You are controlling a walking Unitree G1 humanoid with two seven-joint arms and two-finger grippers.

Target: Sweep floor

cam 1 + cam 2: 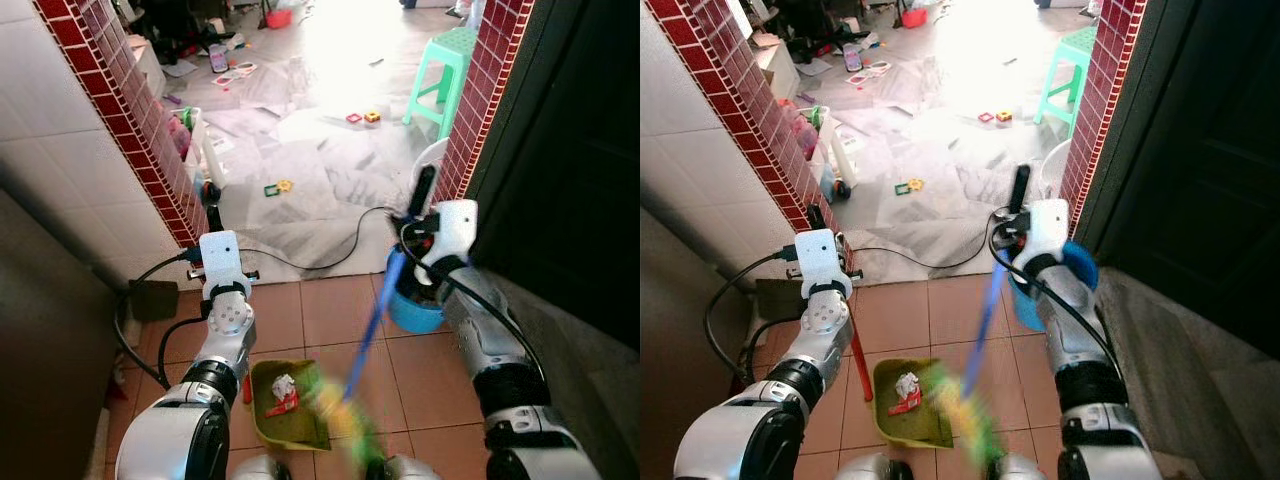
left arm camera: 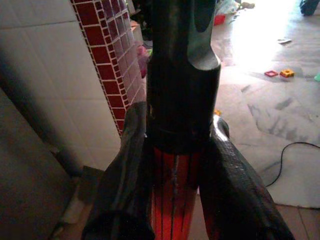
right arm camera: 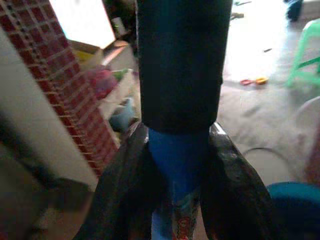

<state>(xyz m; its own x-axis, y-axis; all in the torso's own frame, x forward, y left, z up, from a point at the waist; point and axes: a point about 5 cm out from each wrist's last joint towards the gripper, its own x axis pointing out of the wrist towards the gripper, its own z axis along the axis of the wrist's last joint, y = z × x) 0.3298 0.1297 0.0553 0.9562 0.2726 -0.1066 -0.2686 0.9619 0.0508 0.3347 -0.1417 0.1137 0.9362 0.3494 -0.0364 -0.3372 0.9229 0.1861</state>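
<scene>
- Two hands are at work over the terracotta tile floor point(image 1: 330, 310), each clamped on a handle.
- The right hand point(image 3: 175, 165) has its black fingers point(image 3: 232, 180) closed around the blue shaft of the broom point(image 1: 372, 325), just below the shaft's black end grip.
- From that hand the broom slants down and toward the robot's left; its green and yellow bristle head point(image 1: 345, 415) is motion-blurred, low over the floor between the robot's arms.
- The left hand point(image 2: 172, 200) is shut on the red handle point(image 1: 858, 365) of the dustpan, gripping it just under the black top section.
- The yellow-green dustpan point(image 1: 280, 405) rests on the tiles beside the left forearm, its pan just beside the broom's bristles.
- Inside the pan lie a crumpled white scrap point(image 1: 283, 384) and a red piece point(image 1: 283, 404).
- A blue bucket point(image 1: 412, 305) stands on the tiles under the right wrist, near a red brick pillar point(image 1: 485, 100).
- A black cable point(image 1: 335, 262) loops across the edge where the tiles meet the pale marble floor point(image 1: 320, 170).
- Farther out on the marble sit small coloured toy blocks point(image 1: 278, 187), more toy pieces point(image 1: 364, 117), and a mint-green plastic stool point(image 1: 445, 75).
- A white tiled wall edged with red brick point(image 1: 150, 140) runs along the robot's left.
</scene>
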